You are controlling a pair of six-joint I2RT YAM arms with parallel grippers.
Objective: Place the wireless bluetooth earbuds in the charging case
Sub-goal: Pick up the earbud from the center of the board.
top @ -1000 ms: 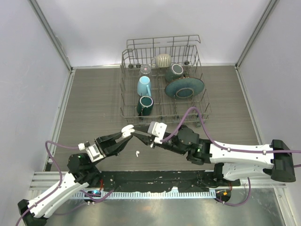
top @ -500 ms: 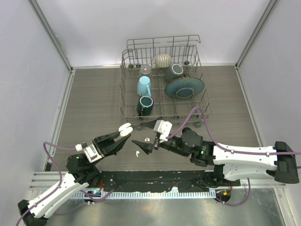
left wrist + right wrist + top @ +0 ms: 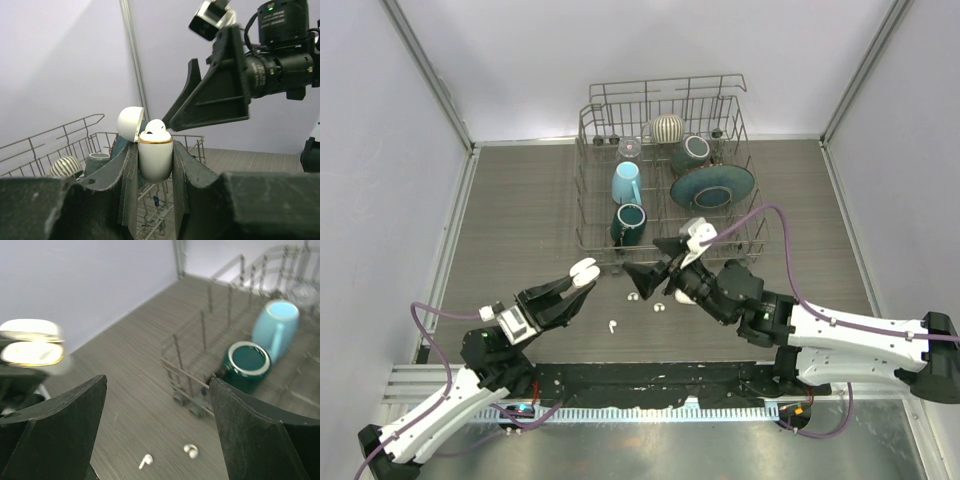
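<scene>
3 loose earbuds [image 3: 613, 325], 1 case [image 3: 155, 161], 3 mugs [image 3: 626, 183], 1 rack [image 3: 581, 180]

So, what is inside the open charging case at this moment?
One white earbud head shows above the gold rim of the charging case. The case wall covers the rest of the inside, so a second earbud cannot be confirmed.

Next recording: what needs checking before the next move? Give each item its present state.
1. Left gripper shut on the charging case: ok.
2. Case lid open: ok.
3. Right gripper open and empty: ok.
4. Earbuds inside the case: not ok; three earbuds lie on the table.
5. White piece at the case mouth fully seated: cannot tell.
</scene>
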